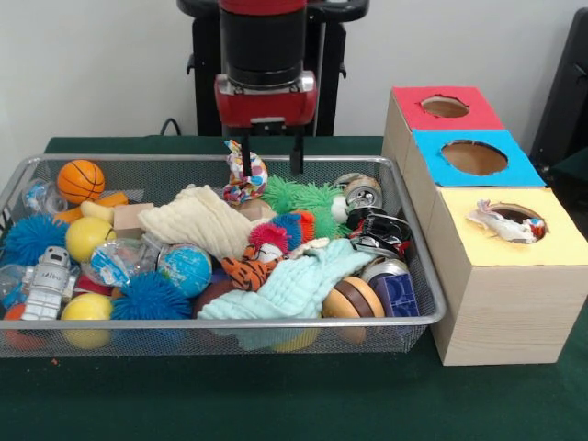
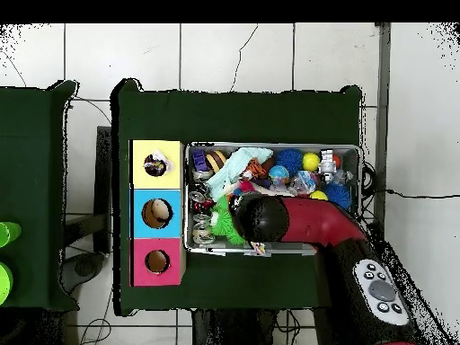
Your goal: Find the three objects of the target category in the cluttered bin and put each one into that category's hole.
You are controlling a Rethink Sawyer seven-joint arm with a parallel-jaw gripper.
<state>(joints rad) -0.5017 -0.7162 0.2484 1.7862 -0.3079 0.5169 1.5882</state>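
The wire mesh bin (image 1: 184, 324) is full of toys and cloths; it also shows in the overhead view (image 2: 274, 145). My gripper (image 1: 270, 161) hangs over the bin's far edge with its fingers apart. A small white rag with red, blue and yellow patches (image 1: 244, 176) rests near the fingers, on top of the clutter; its tip shows in the overhead view (image 2: 259, 248). A second patterned rag (image 1: 501, 223) lies in the yellow-topped hole (image 1: 527, 213) of the pale wood box, also visible from overhead (image 2: 158, 164). No third rag is visible. In the overhead view the arm hides the gripper.
The blue-topped hole (image 1: 473, 158) and red-topped hole (image 1: 445, 106) stand behind the yellow one. In the bin lie a cream cloth (image 1: 197, 219), a mint-green cloth (image 1: 294, 285), a basketball (image 1: 81, 180), a green fuzzy toy (image 1: 303, 195), spiky balls and cans.
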